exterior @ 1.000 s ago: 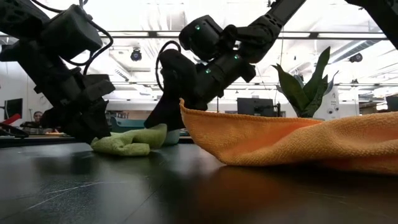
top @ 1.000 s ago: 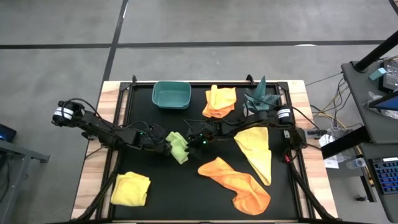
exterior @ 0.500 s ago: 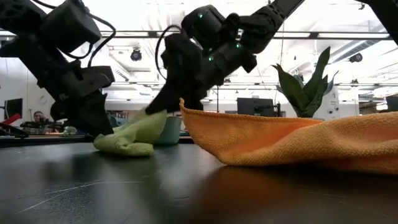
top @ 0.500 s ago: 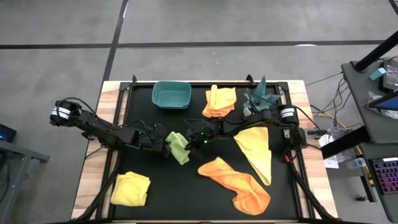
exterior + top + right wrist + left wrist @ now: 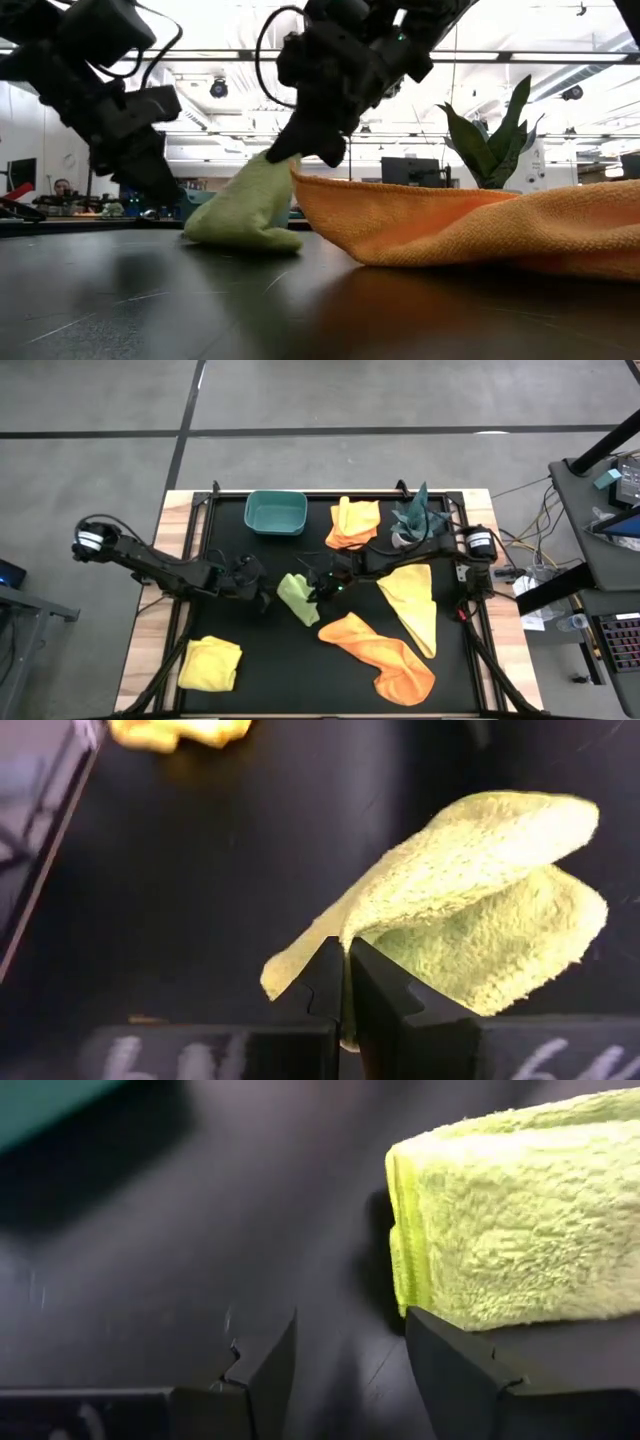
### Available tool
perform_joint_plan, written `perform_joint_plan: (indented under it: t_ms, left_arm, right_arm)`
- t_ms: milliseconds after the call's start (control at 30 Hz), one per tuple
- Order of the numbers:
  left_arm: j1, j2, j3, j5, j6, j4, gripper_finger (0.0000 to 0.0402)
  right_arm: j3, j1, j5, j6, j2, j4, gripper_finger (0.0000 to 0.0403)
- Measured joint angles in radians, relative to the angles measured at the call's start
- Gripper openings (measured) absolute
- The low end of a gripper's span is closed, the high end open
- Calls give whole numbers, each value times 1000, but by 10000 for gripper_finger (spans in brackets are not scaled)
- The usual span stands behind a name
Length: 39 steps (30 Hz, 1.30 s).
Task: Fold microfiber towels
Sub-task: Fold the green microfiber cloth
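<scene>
The soft lime-green microfiber towel [image 5: 298,598] lay near the middle of the black table mat [image 5: 260,670], one edge lifted into a peak. The right gripper [image 5: 345,982] had its fingers pressed together on that raised edge, pinching it, so the cloth draped down from the pinch in a loose fold. The left gripper [image 5: 350,1365] sat just beside the towel's other side with fingers spread and nothing between them.

The towel looked light, limp and plush (likely to sag and slide back on itself when released), so a hold at a corner or hemmed edge seemed the surest.

Just beside the green towel lay a crumpled orange microfiber towel [image 5: 380,653], close enough to be dragged or covered. A yellow towel spread in a long wedge [image 5: 412,603] lay to its right, a folded yellow towel [image 5: 210,662] at the mat's near left corner, and another orange towel [image 5: 354,522] beside the teal plastic bin [image 5: 275,513] and the small potted green plant [image 5: 418,512], all well apart.
</scene>
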<state>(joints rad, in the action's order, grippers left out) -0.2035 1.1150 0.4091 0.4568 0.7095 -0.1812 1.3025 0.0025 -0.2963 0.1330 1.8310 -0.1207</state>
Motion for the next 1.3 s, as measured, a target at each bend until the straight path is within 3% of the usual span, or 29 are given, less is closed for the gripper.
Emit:
perform_joint_plan:
  t_ms: [133, 433, 833, 1133, 1300]
  left_arm:
    - [4, 1, -2, 54, -147, 92, 173]
    - [37, 133, -2, 61, -425, 497, 173]
    - [80, 356, -1, 62, -434, 705, 173]
    - [80, 442, 30, 62, -432, 732, 173]
    - [80, 420, 32, 61, -477, 736, 173]
  right_arm:
    - [0, 7, 0, -22, -16, -87, 9]
    - [0, 30, 33, -19, -23, -189, 8]
    - [0, 72, 61, -14, -23, -288, 8]
    - [-31, 85, 63, -19, -21, -319, 8]
    - [-53, 85, 217, -106, -21, -332, 8]
